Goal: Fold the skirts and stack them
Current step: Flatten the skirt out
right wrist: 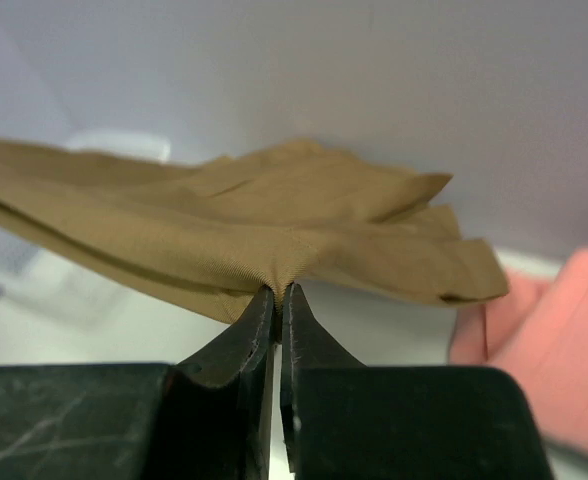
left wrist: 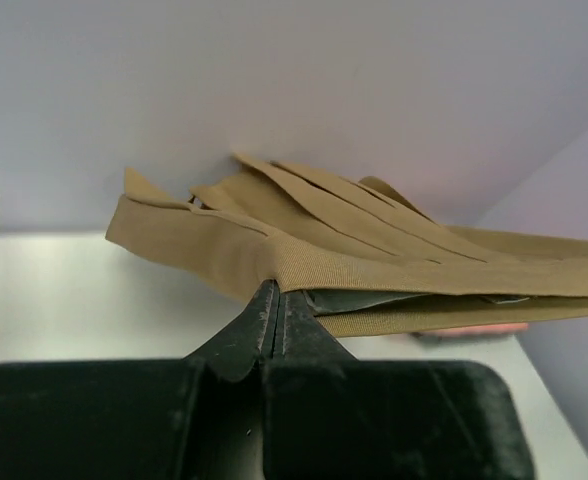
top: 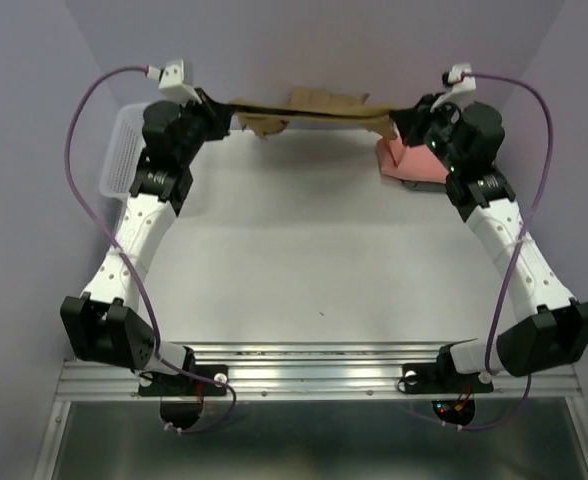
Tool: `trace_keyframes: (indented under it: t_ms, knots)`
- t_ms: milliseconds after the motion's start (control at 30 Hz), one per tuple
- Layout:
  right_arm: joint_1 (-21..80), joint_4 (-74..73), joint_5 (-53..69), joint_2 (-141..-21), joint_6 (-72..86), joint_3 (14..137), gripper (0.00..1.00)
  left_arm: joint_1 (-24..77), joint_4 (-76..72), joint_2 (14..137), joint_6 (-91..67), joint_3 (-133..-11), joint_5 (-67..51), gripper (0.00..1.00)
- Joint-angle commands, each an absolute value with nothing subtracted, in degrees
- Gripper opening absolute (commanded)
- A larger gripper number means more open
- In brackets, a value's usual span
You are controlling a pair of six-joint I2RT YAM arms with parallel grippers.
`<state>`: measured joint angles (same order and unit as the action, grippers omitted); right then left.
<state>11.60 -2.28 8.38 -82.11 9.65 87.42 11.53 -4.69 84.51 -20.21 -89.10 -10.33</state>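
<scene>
We hold the olive-brown pleated skirt stretched in the air between our two grippers. Our left gripper is clamped on the skirt's folded edge, and the pleats fan out above and beyond its fingertips. Our right gripper pinches the opposite end, with cloth spreading just above its tips. The salmon-pink skirt lies lower down, right of the right fingers.

skirt far centre, basket left, second skirt right

White arms w/ blk joints, purple cables (blk bases)
</scene>
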Motion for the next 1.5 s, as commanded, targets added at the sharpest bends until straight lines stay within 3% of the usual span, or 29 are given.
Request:
trace_keyframes:
  t_ms: [0, 200, 400, 600, 1133, 1267, 1467]
  knots:
    - [8.3, 5.1, 15.8, -76.7, 2.7, 67.3, 0.05, 8.7, -23.2, 78.7, -21.9, -63.7, -8.2, 0.00]
    - [8.3, 5.9, 16.9, -69.8, 13.2, 42.5, 0.02, 11.4, -35.0, 72.3, -31.6, -36.4, -11.8, 0.00]
    - [8.3, -2.4, 12.0, -63.3, 21.5, 34.7, 0.02, 20.3, -35.6, 64.9, -37.4, -22.2, -4.5, 0.00]
    - [8.3, -6.6, 10.5, -60.9, 27.9, 28.7, 0.02, 22.2, -34.3, 62.0, -42.0, -15.1, -3.5, 0.00]
    - [8.3, -11.1, 6.9, -56.6, 32.8, 25.7, 0.01, 24.4, -29.4, 61.5, -43.9, -13.4, -5.4, 0.00]
    - [8.3, -12.1, 7.0, -53.5, 29.6, 31.5, 0.01, 24.6, -27.3, 55.0, -42.6, -17.9, -5.3, 0.00]
    - [8.3, -7.0, 9.0, -38.7, 24.3, 40.6, 0.01, 25.0, -21.9, 38.5, -35.9, -30.5, -0.6, 0.00]
